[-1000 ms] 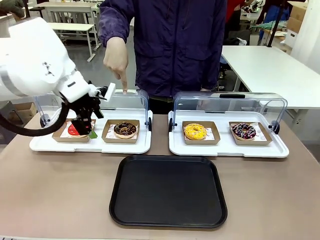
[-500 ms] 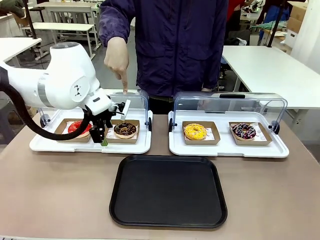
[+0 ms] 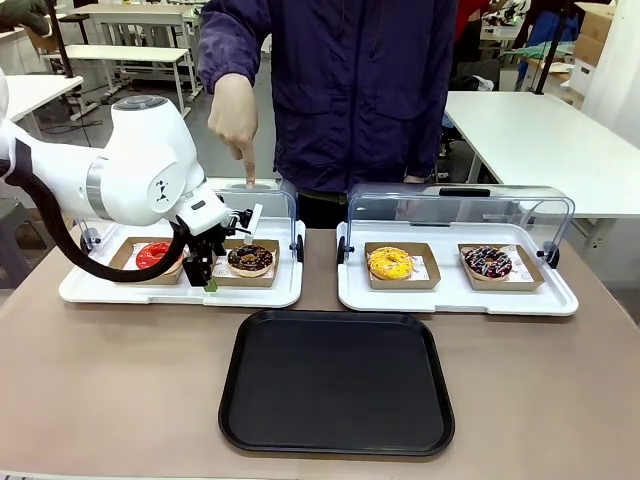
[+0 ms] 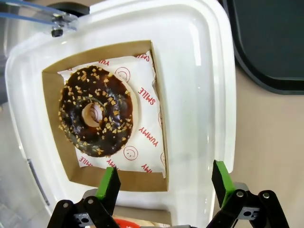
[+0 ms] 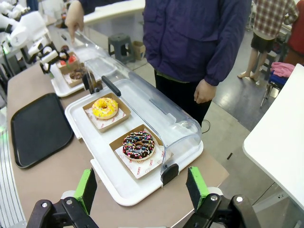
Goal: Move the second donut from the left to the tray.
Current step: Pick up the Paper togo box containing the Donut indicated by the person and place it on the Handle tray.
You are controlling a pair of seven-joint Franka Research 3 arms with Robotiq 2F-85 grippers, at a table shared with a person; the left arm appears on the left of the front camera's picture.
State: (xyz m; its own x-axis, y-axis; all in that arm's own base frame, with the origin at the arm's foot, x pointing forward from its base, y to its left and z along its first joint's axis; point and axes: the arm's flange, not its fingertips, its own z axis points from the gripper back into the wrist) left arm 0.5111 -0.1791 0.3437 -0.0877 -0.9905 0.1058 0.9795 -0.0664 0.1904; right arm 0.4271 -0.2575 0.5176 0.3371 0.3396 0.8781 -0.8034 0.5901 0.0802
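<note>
The chocolate-glazed donut [image 3: 250, 259] with light specks lies in its brown holder [image 3: 222, 277] on the left white tray [image 3: 250, 295]. In the left wrist view the donut [image 4: 97, 111] sits just ahead of my open left gripper [image 4: 165, 183]. One green pad [image 4: 110, 183] is over the holder's near edge, the other over bare white tray. From the front, my left gripper [image 3: 208, 270] hangs at the holder's left front corner. The black tray [image 3: 337, 380] lies at mid-table. My right gripper [image 5: 141, 187] is open, high above the table's right end.
A person stands at the far side, one finger [image 3: 245, 160] pointing down behind the chocolate donut. A red-glazed donut [image 3: 155, 255] sits left of it. The right white tray [image 3: 455, 298] holds a yellow donut [image 3: 390, 263] and a sprinkled donut [image 3: 488, 262]. Clear lids [image 3: 460, 205] stand raised behind.
My left arm has swung right, from over the red donut to the chocolate donut's holder, and settled slightly lower. The person's pointing hand has stayed put.
</note>
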